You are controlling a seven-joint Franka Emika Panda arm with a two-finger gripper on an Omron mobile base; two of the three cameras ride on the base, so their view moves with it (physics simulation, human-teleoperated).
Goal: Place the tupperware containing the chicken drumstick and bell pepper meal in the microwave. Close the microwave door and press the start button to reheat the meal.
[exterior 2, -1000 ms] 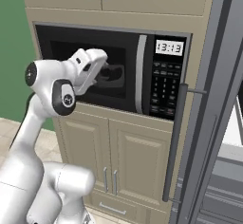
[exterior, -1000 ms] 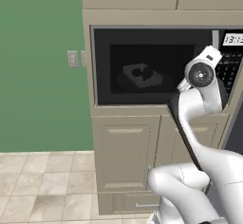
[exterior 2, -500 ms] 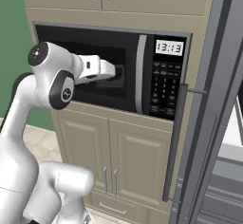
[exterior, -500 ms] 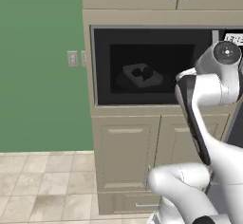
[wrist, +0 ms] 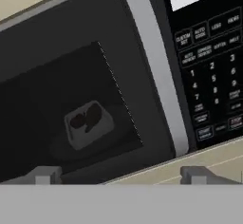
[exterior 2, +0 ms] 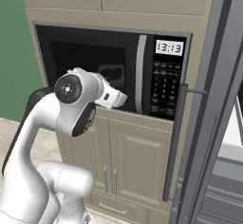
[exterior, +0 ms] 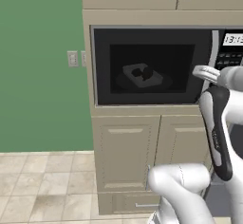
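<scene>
The black microwave (exterior: 152,66) sits built into beige cabinetry with its microwave door (exterior 2: 90,57) shut. Through the dark window I see the tupperware (wrist: 90,123) on the turntable, with two dark food pieces in it. The glass is too dark to tell the chicken drumstick from the bell pepper. The grey bar handle (wrist: 152,71) runs beside the keypad (wrist: 213,76). My gripper (wrist: 121,175) is open and holds nothing. It hovers just in front of the door's lower right corner (exterior 2: 124,99), near the handle.
Beige cabinet doors (exterior 2: 137,156) lie below the microwave, with more above. A tall grey appliance with a long dark handle (exterior 2: 174,142) stands close on the right. A green wall with an outlet (exterior: 72,58) and tiled floor (exterior: 42,185) are to the left.
My hand has moved right across the door front and dropped lower, toward the handle and keypad. The jaws have stayed open. The tupperware has not moved.
</scene>
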